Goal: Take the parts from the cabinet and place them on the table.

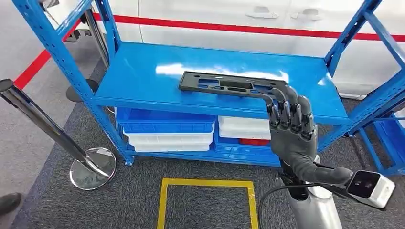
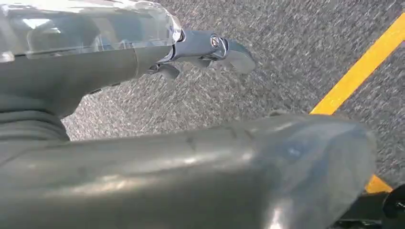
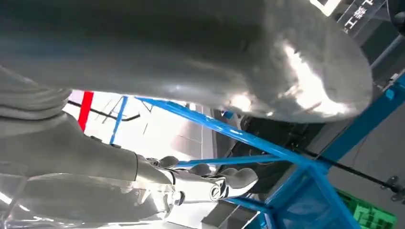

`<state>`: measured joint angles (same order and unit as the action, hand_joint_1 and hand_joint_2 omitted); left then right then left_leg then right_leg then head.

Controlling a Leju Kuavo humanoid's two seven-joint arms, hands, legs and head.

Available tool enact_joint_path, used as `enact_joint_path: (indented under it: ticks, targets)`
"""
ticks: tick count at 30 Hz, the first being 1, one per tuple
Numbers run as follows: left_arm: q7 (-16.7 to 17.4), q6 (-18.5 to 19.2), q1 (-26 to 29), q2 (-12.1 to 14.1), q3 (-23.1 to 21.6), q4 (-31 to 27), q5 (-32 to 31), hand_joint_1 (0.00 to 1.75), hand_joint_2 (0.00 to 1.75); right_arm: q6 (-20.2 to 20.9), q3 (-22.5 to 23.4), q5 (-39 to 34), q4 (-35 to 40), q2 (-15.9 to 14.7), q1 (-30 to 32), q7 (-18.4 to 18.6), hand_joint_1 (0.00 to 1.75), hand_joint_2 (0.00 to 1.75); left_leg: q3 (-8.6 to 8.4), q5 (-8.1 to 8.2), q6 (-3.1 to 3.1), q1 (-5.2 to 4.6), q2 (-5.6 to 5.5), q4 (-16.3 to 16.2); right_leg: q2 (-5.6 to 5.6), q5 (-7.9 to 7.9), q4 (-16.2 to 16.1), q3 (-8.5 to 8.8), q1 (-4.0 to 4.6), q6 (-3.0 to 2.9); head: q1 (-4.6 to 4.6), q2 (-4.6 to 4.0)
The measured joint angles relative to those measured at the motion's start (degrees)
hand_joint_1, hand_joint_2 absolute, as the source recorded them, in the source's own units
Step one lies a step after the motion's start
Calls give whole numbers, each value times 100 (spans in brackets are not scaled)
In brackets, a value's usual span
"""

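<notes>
My right hand (image 1: 292, 125), fingers apart and empty, just at the near end of the black part (image 1: 229, 85) on the blue shelf (image 1: 143, 76).

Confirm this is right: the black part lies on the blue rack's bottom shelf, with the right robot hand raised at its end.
Wrong shelf. In the head view the black part lies on the blue rack's top shelf; the bottom shelf holds bins. The right robot hand is raised at its end.

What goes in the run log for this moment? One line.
stage: reaching | right hand: raised at black part, fingers over its end | part: on blue shelf | left hand: hanging over floor
</notes>
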<state>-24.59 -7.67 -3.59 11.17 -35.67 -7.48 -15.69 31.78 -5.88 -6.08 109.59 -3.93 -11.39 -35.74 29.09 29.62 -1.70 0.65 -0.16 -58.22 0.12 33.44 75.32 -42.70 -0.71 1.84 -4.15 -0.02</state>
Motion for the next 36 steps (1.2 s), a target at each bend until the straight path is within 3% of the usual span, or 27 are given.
enact_joint_path:
  ticks: [1,2,3,4,5,7,17,19,20,21,22,23,24,25,26,27,28,30,31,32,33,34,35,36]
  targets:
    - [0,0,2,0,-7,0,2,0,0,-11,0,0,0,0,8,0,0,0,-113,70,-3,-21,-6,15,1,-171,-272,12,10,-42,0,0]
    - [0,0,-4,0,-13,0,2,0,0,-28,0,0,0,0,12,0,0,0,-236,141,-7,-51,-7,36,-1,-475,-689,89,43,-112,0,0]
    - [0,0,-7,0,-15,0,2,0,0,-33,0,0,0,0,16,0,0,0,-338,203,-10,-74,-7,60,1,-834,-1079,166,70,-198,0,0]
    - [0,0,11,-31,-20,0,2,0,0,-37,0,0,-2,0,26,0,0,0,-400,279,-12,-57,-8,82,-11,-1430,-1543,207,141,-330,2,0]
    - [0,-2,-18,-37,-22,0,4,0,0,-42,-2,2,-2,-2,46,0,0,0,-480,340,37,-87,-38,99,-18,-1327,-1578,201,207,-340,-2,0]
    - [2,-2,-33,-30,-22,0,11,0,0,-41,-9,20,22,-4,52,0,0,0,-645,385,81,-63,-5,125,-7,-1223,-1635,311,230,-356,7,0]
    - [2,-4,-35,-31,-22,0,11,0,0,-39,-9,20,22,-4,49,0,0,0,-639,382,84,-62,-1,119,-10,-1212,-1650,330,224,-362,7,0]
    - [2,-9,-45,-28,-22,0,11,0,0,-37,-13,20,31,-4,25,0,0,0,-667,322,118,-58,2,123,-21,-1181,-1652,389,226,-378,7,0]
    - [2,-22,-74,-26,-24,0,0,0,0,-39,-18,17,37,-4,12,0,0,0,-627,312,145,-56,12,-26,2,-1162,-1753,557,176,-397,4,0]
    - [-20,-22,-107,-48,-26,0,7,0,0,-52,-42,17,37,-4,-4,0,0,0,-364,174,161,-45,5,-617,-16,-1113,-1801,697,176,-442,4,0]
    - [-24,-22,-116,-57,-26,0,4,0,0,-61,-50,20,33,-4,-16,0,0,0,-206,199,171,-40,5,-855,-23,-1090,-1813,726,171,-460,4,0]
    - [-22,-68,-91,-46,-26,7,7,0,0,-94,-147,20,-15,-4,-14,0,0,0,560,903,258,-1,7,-1618,21,-903,-1813,901,157,-449,4,0]
    - [-22,-81,-63,-35,-26,9,4,0,0,-236,-245,70,-99,-7,-13,0,0,175,675,362,328,38,9,-865,42,-683,-1793,1183,103,-367,4,0]
    - [-26,-98,-36,-33,-26,20,7,0,0,-359,-361,105,-230,-39,1,2,0,175,690,-555,321,61,23,-143,38,-531,-1695,1281,103,-282,7,0]
    - [-42,-127,-51,-33,-24,28,2,0,0,-439,-610,-147,-652,-125,18,151,0,175,678,-527,94,44,6,-113,47,-428,-1685,1213,104,-158,4,0]
    - [-55,-127,-57,-31,-24,28,2,0,0,-483,-681,-292,-801,-142,16,273,0,175,643,-524,73,45,0,-91,24,-347,-1583,1189,85,-111,4,0]
    - [-70,-127,-62,-31,-24,29,2,0,0,-550,-743,-367,-969,-146,1,334,0,175,629,-510,49,45,2,-84,13,-191,-1309,1052,71,-66,4,0]
    - [-100,-120,-65,-31,-24,28,2,0,0,-797,-852,-367,-1321,-146,26,383,0,175,614,-482,16,42,0,-84,12,158,-424,566,33,-6,7,0]
    - [-118,-114,-63,-33,-24,31,2,0,0,-915,-896,-333,-1490,-146,69,383,0,175,608,-465,9,42,-4,-85,12,231,-85,350,24,9,4,0]
    - [-127,-107,-54,-33,-24,31,4,0,0,-1087,-922,-176,-1620,-157,105,361,0,175,592,-449,11,42,-11,-86,12,168,39,226,12,14,4,0]
    - [-131,-107,-47,-37,-24,31,7,0,0,-1398,-947,141,-1712,-164,124,354,0,175,564,-430,14,42,-19,-86,12,-22,-121,252,2,11,7,0]
    - [-136,-105,-40,-44,-26,31,-7,0,0,-1849,-979,640,-1793,-175,130,361,0,175,530,-411,25,42,-23,-86,10,-295,-487,389,0,-4,4,0]
    - [-142,-105,-41,-46,-26,29,-2,0,0,-2347,-1016,1199,-1886,-183,131,382,0,175,484,-386,33,42,-26,-85,8,-628,-1062,630,2,-35,4,0]
    - [-149,-105,-44,-48,-26,28,-2,0,0,-2648,-1043,1567,-1957,-188,131,396,0,175,461,-369,52,42,-28,-75,4,-834,-1533,828,10,-75,7,0]
